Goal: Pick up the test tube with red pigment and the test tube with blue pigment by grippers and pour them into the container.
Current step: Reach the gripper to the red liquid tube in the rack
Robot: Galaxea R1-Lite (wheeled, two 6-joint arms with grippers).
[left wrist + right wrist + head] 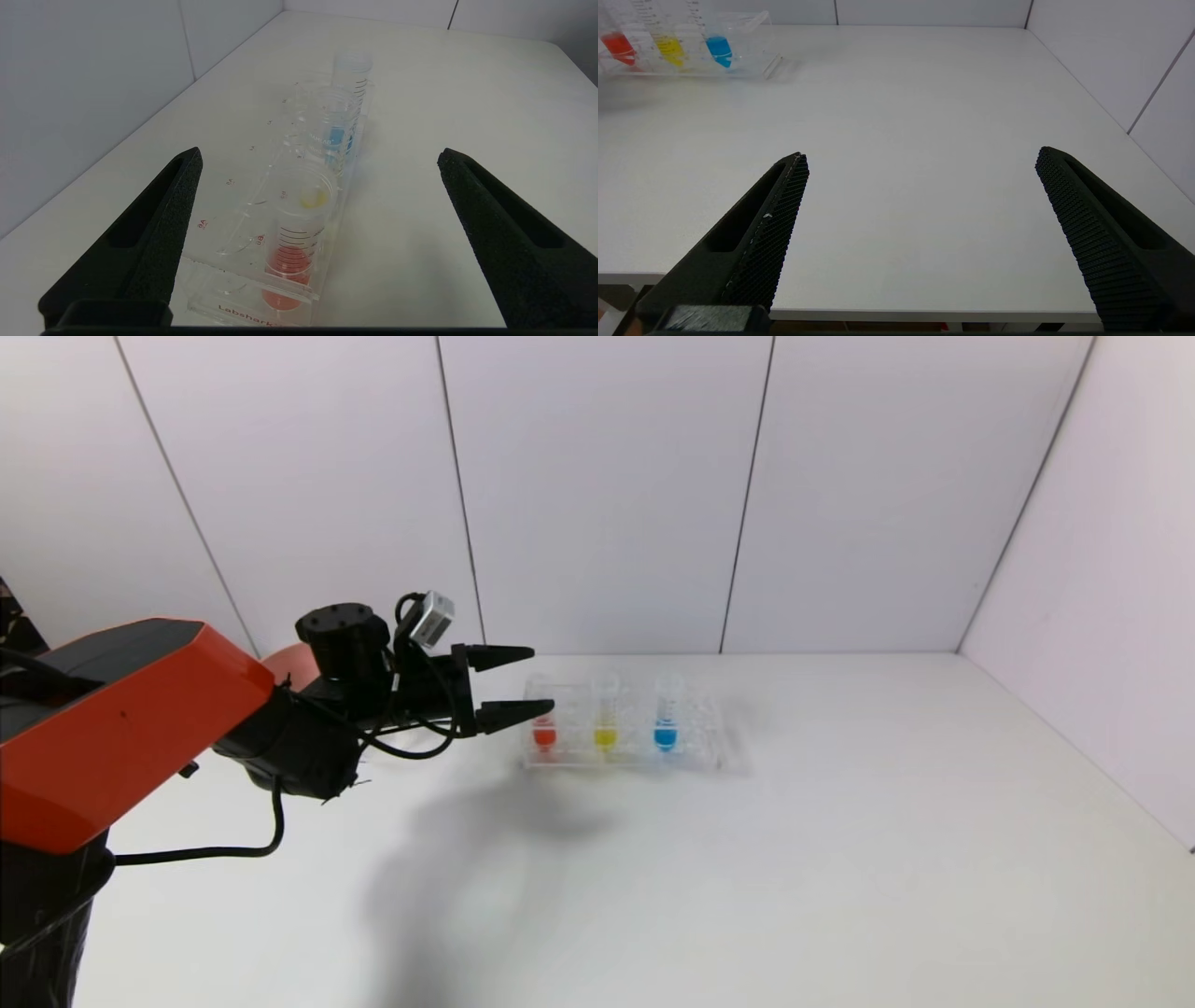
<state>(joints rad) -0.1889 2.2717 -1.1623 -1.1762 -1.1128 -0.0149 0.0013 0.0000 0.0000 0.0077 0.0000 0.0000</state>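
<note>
The left black fingered gripper (pixel 523 686) is hovering with fingers wide apart just beside the slim clear tube of red-orange liquid (pixel 544 733), standing upright at the near end of the clear tube rack (pixel 719 747); the blue-liquid tube (pixel 665 728) is standing further along; the right gripper (pixel 920 233), fingers apart, is hovering above the white counter (pixel 840 859) edge; open room is lying all around.

White counter (pixel 840 859); directly on it, toward twelve o'clock, just left of centre, a clear tube rack (pixel 709 747) standing.
</note>
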